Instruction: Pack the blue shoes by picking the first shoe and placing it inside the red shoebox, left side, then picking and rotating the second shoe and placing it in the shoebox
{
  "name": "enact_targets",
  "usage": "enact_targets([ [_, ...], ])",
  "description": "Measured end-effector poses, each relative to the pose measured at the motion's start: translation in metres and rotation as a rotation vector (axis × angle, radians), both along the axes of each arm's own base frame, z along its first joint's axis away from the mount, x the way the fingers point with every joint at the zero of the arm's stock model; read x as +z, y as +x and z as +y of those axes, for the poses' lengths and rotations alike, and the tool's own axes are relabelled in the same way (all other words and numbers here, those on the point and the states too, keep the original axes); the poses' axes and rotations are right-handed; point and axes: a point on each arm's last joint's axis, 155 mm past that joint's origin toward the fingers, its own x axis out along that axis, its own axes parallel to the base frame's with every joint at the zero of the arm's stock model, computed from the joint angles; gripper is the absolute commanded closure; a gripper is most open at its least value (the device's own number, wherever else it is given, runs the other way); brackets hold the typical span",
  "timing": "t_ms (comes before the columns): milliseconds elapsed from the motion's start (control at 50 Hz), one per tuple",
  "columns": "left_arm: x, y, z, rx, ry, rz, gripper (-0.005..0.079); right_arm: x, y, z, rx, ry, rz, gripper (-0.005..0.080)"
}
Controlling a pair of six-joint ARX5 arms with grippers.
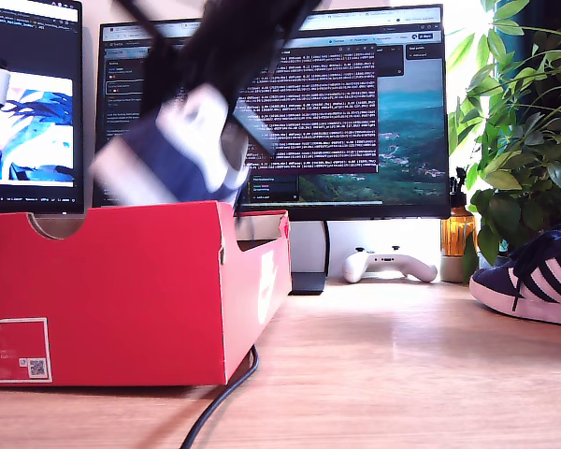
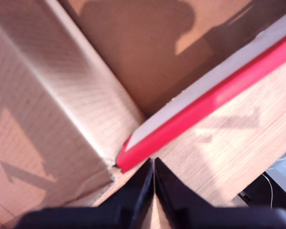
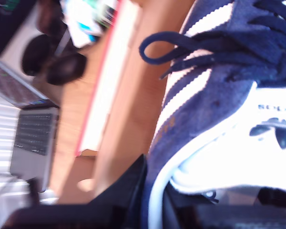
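Note:
The red shoebox [image 1: 131,290] stands open at the exterior view's left. Above its rim hangs one blue shoe [image 1: 168,159], motion-blurred, with my second gripper [image 1: 215,103] shut on it. In the second wrist view that shoe [image 3: 214,95] fills the picture, and the second gripper [image 3: 157,191] pinches its white-lined collar. The other blue shoe [image 1: 533,281] lies on the desk at the exterior view's right edge. My first gripper [image 2: 154,167] is shut on nothing, just above a corner of the box's red rim [image 2: 190,119] and its brown cardboard inside.
Two monitors [image 1: 355,112] stand behind the box. A white game controller [image 1: 390,265], an amber bottle [image 1: 456,234] and a leafy plant [image 1: 519,131] sit at the back toward the exterior view's right. A black cable [image 1: 220,402] runs in front of the box. A laptop [image 3: 33,133] is nearby.

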Motion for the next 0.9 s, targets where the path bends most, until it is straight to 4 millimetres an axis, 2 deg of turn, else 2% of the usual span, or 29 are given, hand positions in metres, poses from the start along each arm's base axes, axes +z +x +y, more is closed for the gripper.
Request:
enact_targets([
  [120,0.000,0.002,0.000,0.000,-0.002,-0.007,0.0762,-0.002,0.010,0.004,-0.063,0.013,-0.017,0.0765],
  [320,0.001,0.003,-0.001,0.000,-0.003,-0.013,0.0761,0.012,0.024,0.007,-0.134,0.066,-0.057,0.0765],
  [380,0.001,0.003,-0.001,0.000,-0.004,-0.014,0.0761,0.010,0.026,0.007,-0.153,0.074,-0.048,0.0765],
  [700,0.001,0.004,-0.001,0.014,-0.008,-0.015,0.0761,-0.044,0.022,0.021,-0.174,0.000,-0.020,0.0765],
  [900,0.001,0.001,-0.010,-0.024,-0.006,-0.015,0.0762,-0.050,0.014,0.024,-0.169,-0.024,-0.014,0.0744],
])
